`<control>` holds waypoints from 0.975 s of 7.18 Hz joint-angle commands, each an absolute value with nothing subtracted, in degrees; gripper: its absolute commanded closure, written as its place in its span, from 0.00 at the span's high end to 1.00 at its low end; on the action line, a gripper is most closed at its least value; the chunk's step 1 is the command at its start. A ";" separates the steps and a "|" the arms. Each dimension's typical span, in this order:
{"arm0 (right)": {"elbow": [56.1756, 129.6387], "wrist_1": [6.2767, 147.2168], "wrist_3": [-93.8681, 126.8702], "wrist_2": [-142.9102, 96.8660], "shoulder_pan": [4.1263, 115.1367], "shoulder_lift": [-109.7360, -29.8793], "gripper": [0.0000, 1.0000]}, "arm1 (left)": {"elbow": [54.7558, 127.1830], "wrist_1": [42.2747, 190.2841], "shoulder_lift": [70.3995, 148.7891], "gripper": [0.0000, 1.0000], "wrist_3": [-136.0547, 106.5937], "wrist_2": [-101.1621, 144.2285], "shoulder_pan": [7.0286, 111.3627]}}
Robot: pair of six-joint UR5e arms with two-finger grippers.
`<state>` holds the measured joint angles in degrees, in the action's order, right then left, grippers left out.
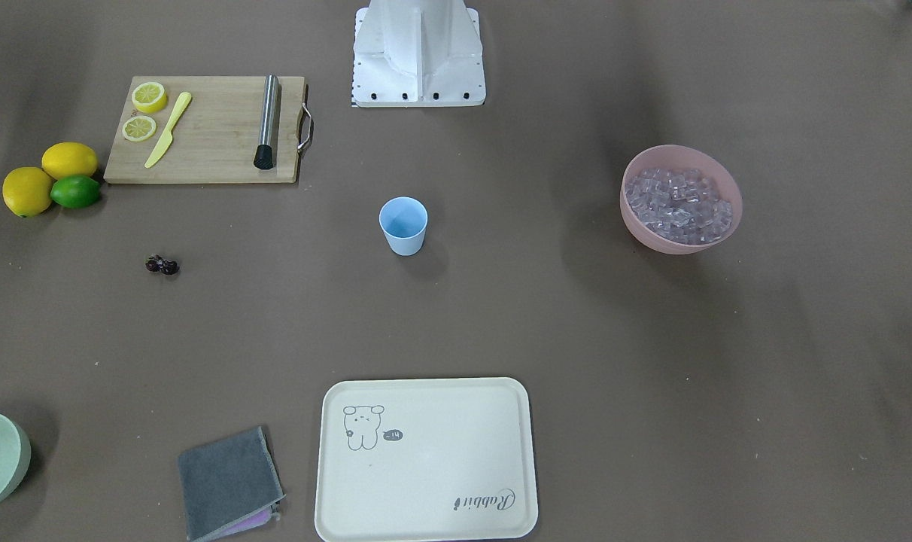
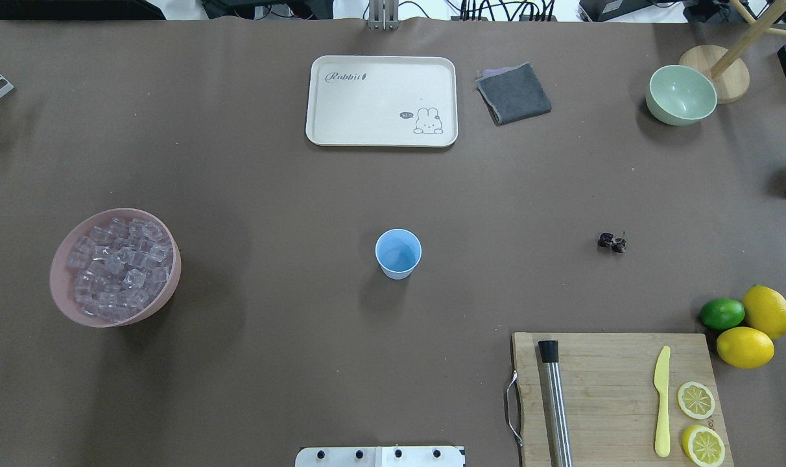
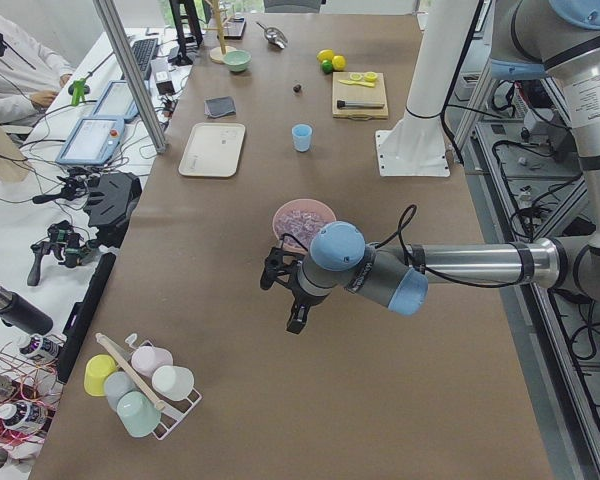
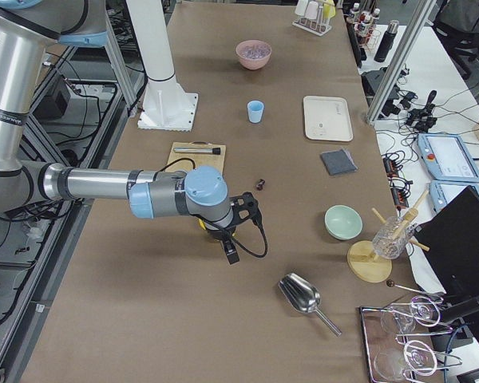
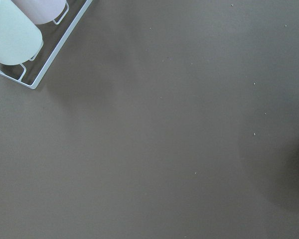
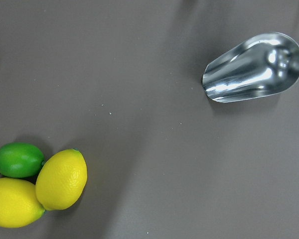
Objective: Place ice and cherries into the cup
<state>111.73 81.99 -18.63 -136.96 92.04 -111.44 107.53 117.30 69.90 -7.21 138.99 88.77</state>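
Note:
The light blue cup (image 2: 398, 253) stands upright at the table's centre, also in the front view (image 1: 403, 226). The ice (image 2: 114, 269) fills a pink bowl (image 2: 59, 285) on the robot's left. The cherries (image 2: 612, 242) lie on the table on the robot's right, beyond the cutting board. My left gripper (image 3: 278, 300) hovers over bare table past the pink bowl, far from the cup. My right gripper (image 4: 243, 231) hovers near the lemons, a little short of the cherries (image 4: 260, 184). Both show only in side views, and both are open.
A wooden cutting board (image 2: 613, 389) holds a muddler, a yellow knife and lemon halves. Two lemons (image 2: 766, 311) and a lime (image 2: 722, 313) lie beside it. A cream tray (image 2: 380, 100), grey cloth (image 2: 514, 93), green bowl (image 2: 681, 94), metal scoop (image 6: 251, 67) and cup rack (image 3: 140, 385) sit around.

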 commanded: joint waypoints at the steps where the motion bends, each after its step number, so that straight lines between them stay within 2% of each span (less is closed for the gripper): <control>1: 111.45 82.00 -18.63 -140.86 92.02 -112.58 1.00 | 110.19 117.51 70.57 0.98 -18.11 139.31 88.16; 3: 111.53 82.00 -18.81 -141.24 92.02 -112.59 1.00 | 110.57 124.92 69.88 0.98 -19.32 139.31 86.58; 7: 111.36 82.00 -18.54 -141.42 91.93 -113.91 1.00 | 115.22 127.53 72.86 0.97 -39.30 131.95 69.12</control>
